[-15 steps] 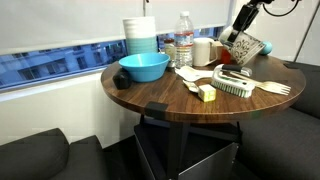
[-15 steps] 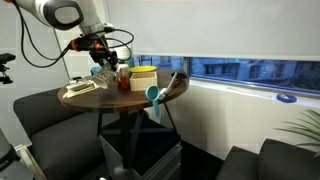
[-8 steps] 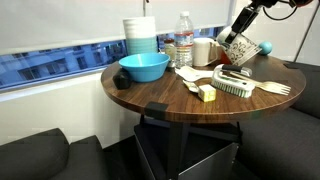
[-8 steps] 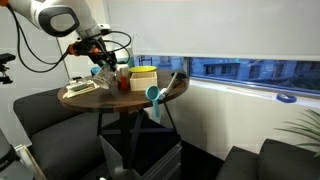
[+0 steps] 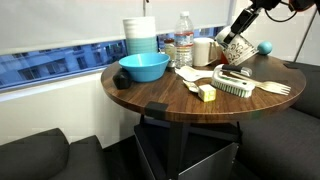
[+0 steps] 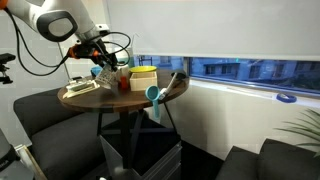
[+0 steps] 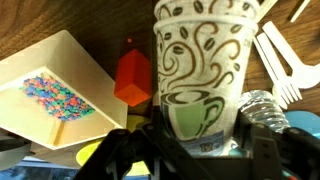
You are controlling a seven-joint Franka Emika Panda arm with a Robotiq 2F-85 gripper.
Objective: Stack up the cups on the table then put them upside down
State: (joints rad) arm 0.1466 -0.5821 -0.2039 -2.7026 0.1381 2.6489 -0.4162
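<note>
Round, dark wooden table (image 5: 150,98) beside a window: above its far side the end effector (image 5: 233,40) clamps a patterned paper cup (image 5: 241,50) between its fingers, tilted and lifted clear of the table. On the table under the cup, the wrist view shows a red block (image 7: 132,78) and a white plastic fork (image 7: 285,65). A blue bowl (image 5: 144,67) sits on the table's opposite side.

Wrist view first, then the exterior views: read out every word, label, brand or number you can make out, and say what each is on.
No text can be read in any view.
On the paper cup: only printed swirls and a coffee-cup drawing, no words.
On the water bottle: a label, too small and blurred to read.
On the light wooden square box: a coloured speckled patch, no legible letters.
</note>
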